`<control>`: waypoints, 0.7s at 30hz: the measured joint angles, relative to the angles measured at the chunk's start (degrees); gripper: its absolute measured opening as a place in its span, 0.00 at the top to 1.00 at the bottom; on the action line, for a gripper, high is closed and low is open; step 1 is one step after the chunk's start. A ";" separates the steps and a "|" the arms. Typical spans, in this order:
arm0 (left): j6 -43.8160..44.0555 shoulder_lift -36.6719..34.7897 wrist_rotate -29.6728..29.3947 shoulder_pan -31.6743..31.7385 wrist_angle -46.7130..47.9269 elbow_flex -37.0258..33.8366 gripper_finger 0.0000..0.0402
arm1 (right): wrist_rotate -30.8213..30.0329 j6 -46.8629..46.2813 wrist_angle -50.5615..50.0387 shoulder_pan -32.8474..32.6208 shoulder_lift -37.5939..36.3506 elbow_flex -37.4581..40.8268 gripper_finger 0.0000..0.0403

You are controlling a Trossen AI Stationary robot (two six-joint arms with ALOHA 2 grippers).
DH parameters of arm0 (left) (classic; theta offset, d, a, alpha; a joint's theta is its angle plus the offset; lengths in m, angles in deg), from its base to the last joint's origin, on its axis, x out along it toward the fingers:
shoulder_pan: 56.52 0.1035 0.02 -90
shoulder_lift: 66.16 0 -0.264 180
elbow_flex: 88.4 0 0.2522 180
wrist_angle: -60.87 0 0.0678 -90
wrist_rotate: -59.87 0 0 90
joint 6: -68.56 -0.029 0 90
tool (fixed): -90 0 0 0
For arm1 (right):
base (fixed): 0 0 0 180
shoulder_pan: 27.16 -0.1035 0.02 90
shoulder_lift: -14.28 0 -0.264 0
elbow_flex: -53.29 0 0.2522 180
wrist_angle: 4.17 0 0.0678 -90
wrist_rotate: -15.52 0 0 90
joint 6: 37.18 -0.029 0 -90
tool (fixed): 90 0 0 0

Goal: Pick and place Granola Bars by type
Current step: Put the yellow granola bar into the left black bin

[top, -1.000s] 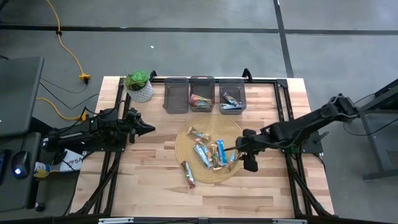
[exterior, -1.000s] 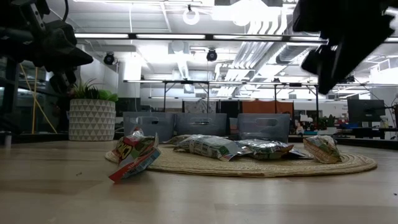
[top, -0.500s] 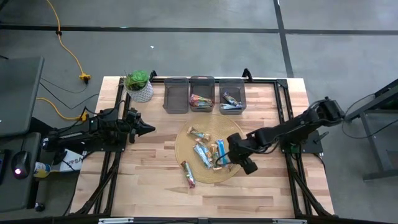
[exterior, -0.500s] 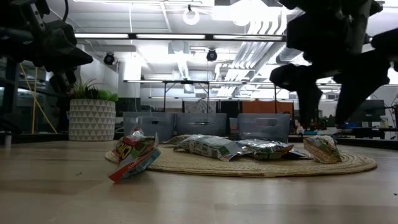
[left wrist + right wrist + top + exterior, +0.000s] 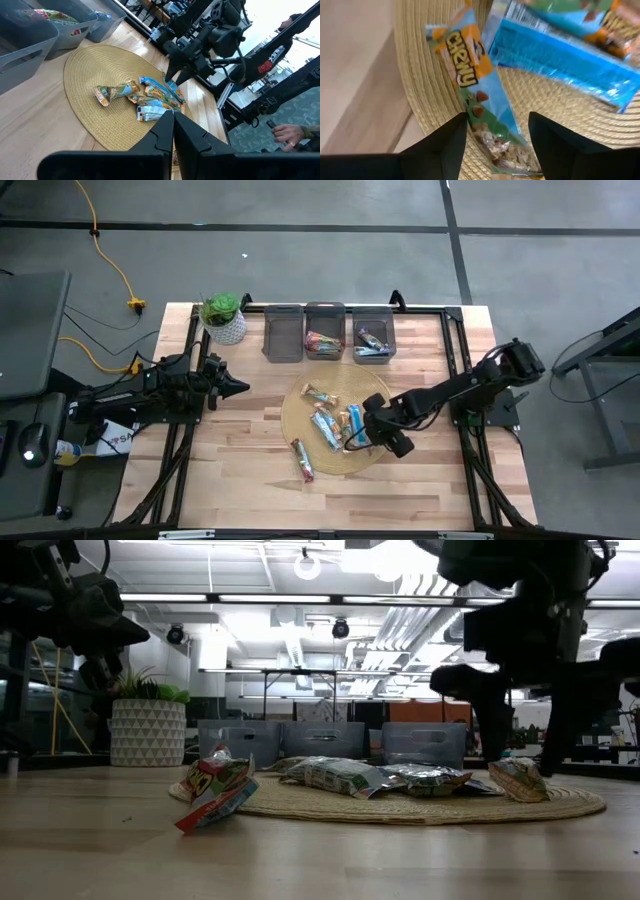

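Granola Bars (image 5: 335, 425) lay clustered on the round woven mat (image 5: 300, 415).
1 bar (image 5: 302, 459) sat at the mat's near edge; the right gripper (image 5: 362, 436) hung over the pile, fingers spread around a Chewy bar (image 5: 485, 105). The left gripper (image 5: 240, 388) waited pinched together, beyond them 3 grey bins (image 5: 328, 332).

Both arms are matte black, built of chunky jointed segments with thin black cables looped along them. The left gripper (image 5: 238, 388) tapers to a narrow, pointed black tip. The right gripper (image 5: 497, 131) ends in two flat, angular black fingers (image 5: 440, 145) with smooth, unmarked faces.
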 joint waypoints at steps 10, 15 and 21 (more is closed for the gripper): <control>0.10 0.00 -0.02 0.00 -0.02 0.00 0.98 | 0.43 -6.10 -0.40 0.00 3.17 -0.09 0.53; 0.12 0.00 -0.21 0.00 0.00 0.00 0.98 | -0.30 -12.23 -0.16 0.00 3.21 -0.11 0.61; 0.12 0.00 -0.20 0.00 -0.01 0.00 0.98 | -0.47 -18.94 0.00 0.02 3.25 -0.11 0.75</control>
